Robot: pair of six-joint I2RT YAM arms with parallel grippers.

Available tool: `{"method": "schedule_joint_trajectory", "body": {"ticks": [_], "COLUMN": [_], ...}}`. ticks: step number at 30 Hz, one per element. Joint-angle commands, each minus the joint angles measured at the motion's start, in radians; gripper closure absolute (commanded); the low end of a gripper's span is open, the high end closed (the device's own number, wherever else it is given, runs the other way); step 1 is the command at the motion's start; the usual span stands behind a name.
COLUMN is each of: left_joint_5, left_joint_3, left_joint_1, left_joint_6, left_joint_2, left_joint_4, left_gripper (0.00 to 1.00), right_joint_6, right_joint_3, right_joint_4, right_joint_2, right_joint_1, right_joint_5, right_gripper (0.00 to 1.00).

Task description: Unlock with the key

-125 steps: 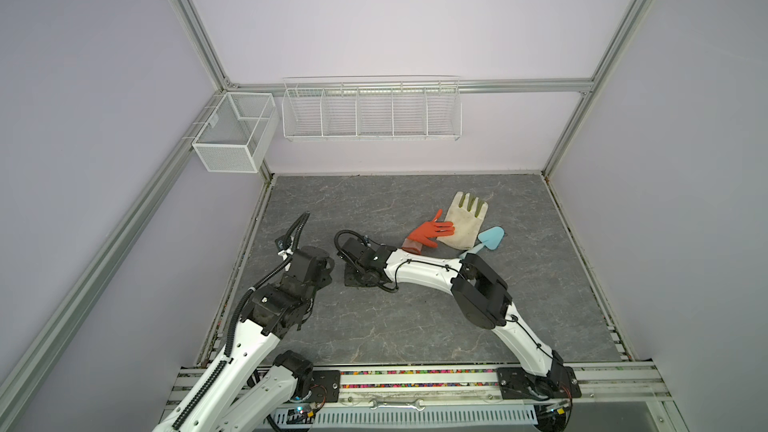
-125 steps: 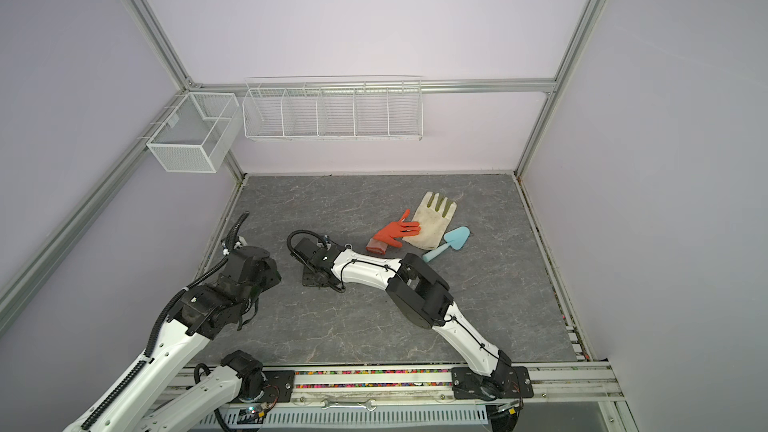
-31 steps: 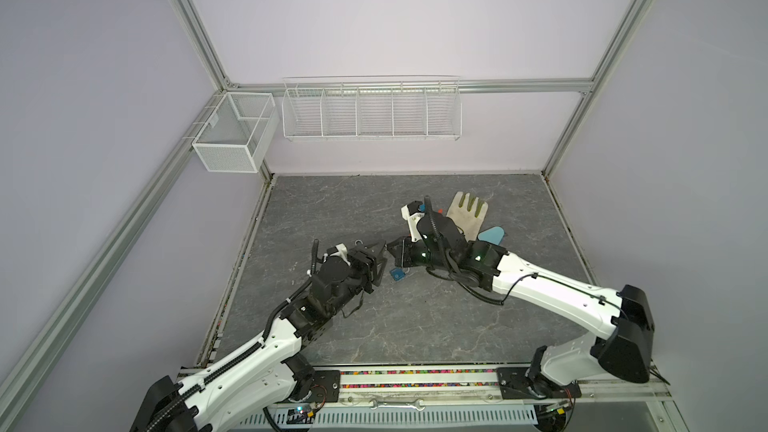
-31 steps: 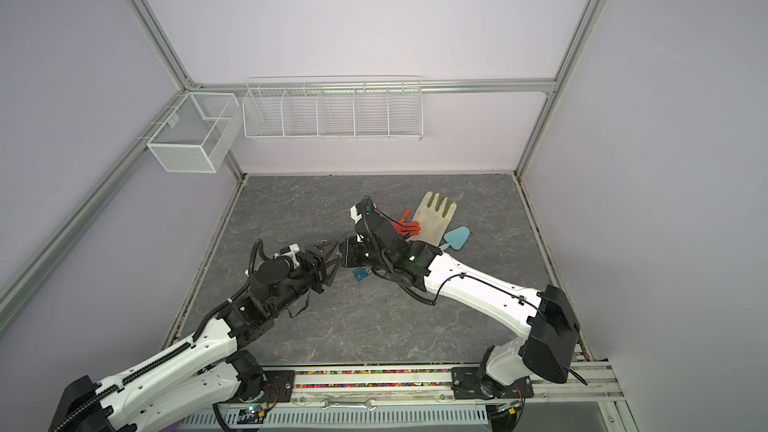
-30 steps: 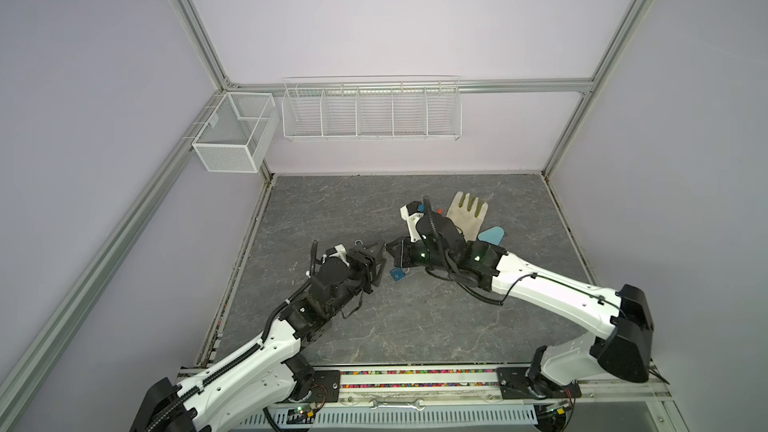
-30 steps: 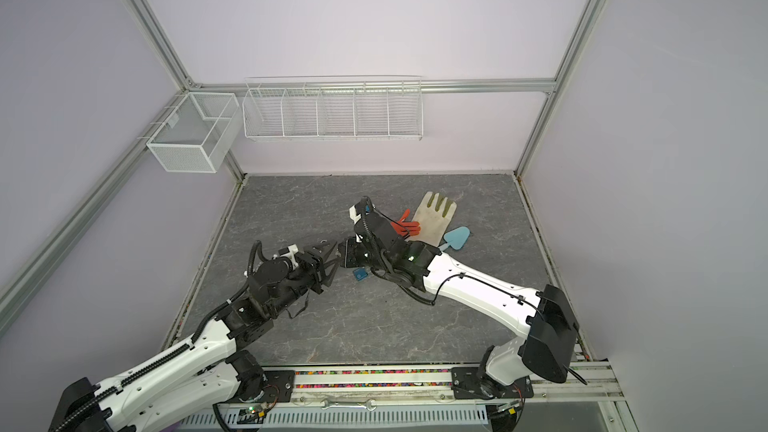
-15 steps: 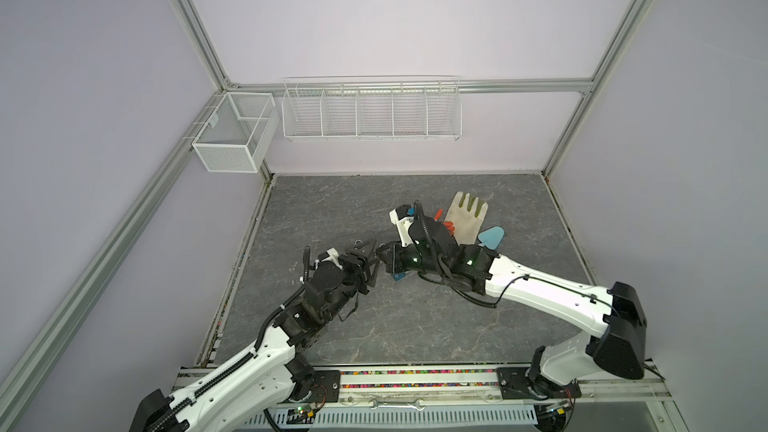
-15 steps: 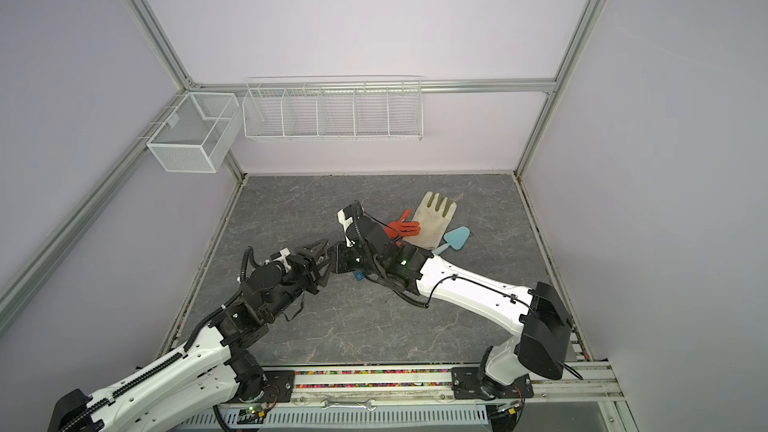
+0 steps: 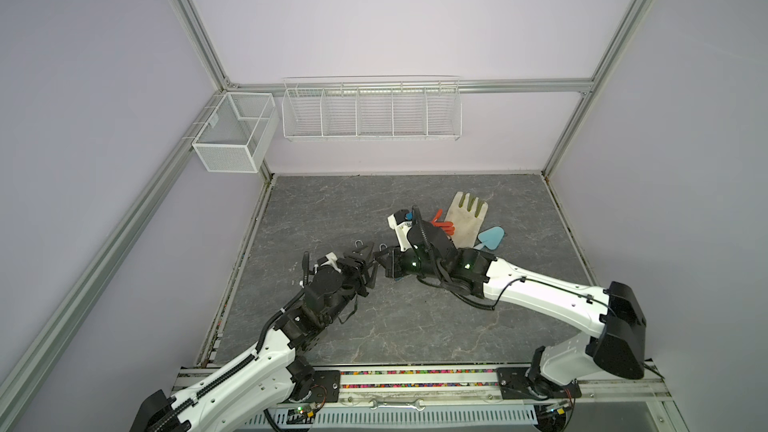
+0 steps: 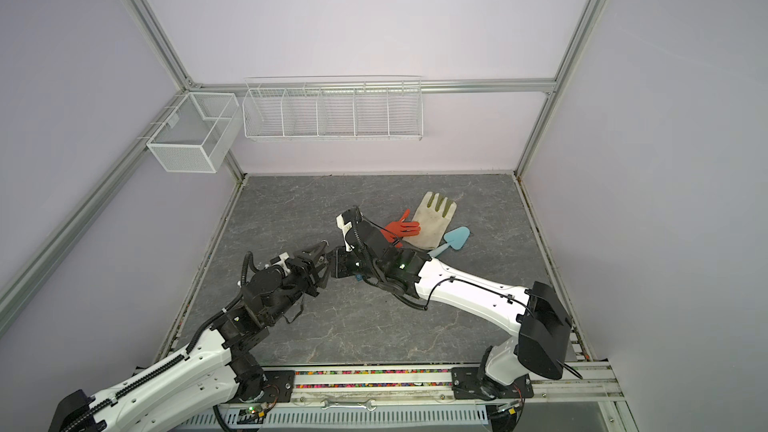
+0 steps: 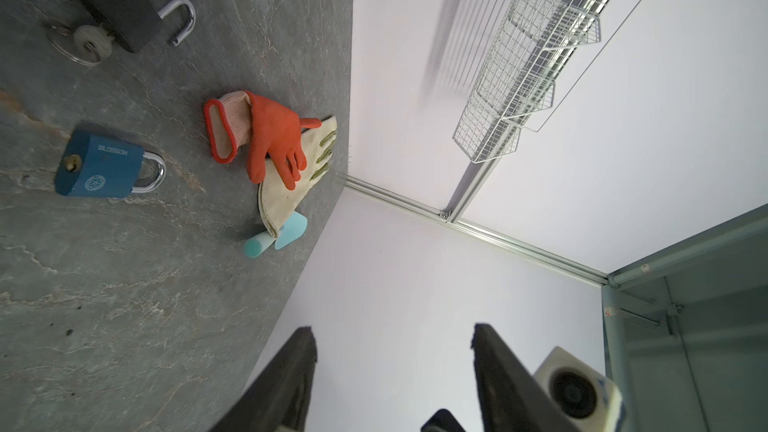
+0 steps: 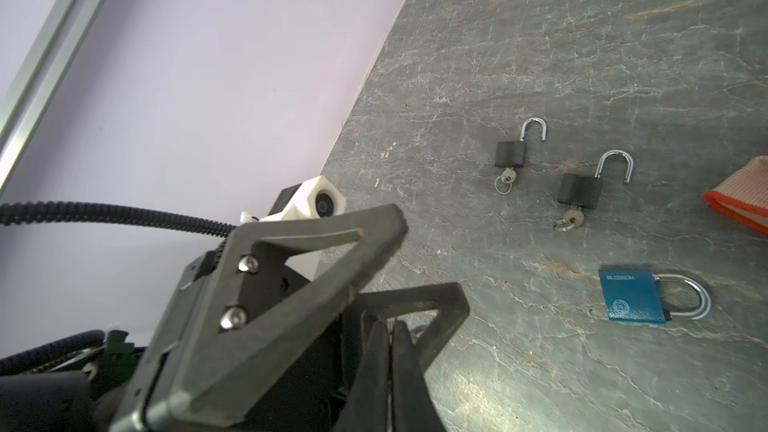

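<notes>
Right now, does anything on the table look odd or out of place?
The blue padlock stands out: its shackle is shut and its keyhole is empty, while the black padlocks both lie open with keys in them. Nothing looks spilled or damaged.

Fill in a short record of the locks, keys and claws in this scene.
black metal padlocks: two, shackles open
silver keys: one in each black padlock
blue rectangular padlock: shackle closed, keyhole empty
left claw: open, empty
right claw: shut
orange rubber glove: lying on cream fabric glove
</notes>
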Motion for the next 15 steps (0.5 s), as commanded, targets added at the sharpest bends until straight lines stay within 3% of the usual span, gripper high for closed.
{"method": "schedule_joint_trajectory", "body": {"ticks": [1,7,15], "left_joint_5": [-0.027,-0.033,-0.042], "left_joint_3": [-0.011,-0.017,-0.02], "left_joint_1": [-0.001,-0.001,-0.001], "left_joint_6": [-0.022,-0.025,-0.027], "left_joint_2": [-0.025,-0.025,-0.033], "left_joint_4": [0.008,0.015,0.019], "left_gripper": [0.42,0.49,0.67], "right_joint_6": [0.006,0.008,0.011], "right_joint_3": [-0.018,-0.024,-0.043], "right_joint_4": [0.017,0.025,0.025], "right_joint_2": [-0.045,-0.058,-0.075], "right_joint_1": [0.005,0.004,0.004], "right_joint_5": [0.003,-0.005,0.011], "right_gripper": [0.93,0.93,0.93]}}
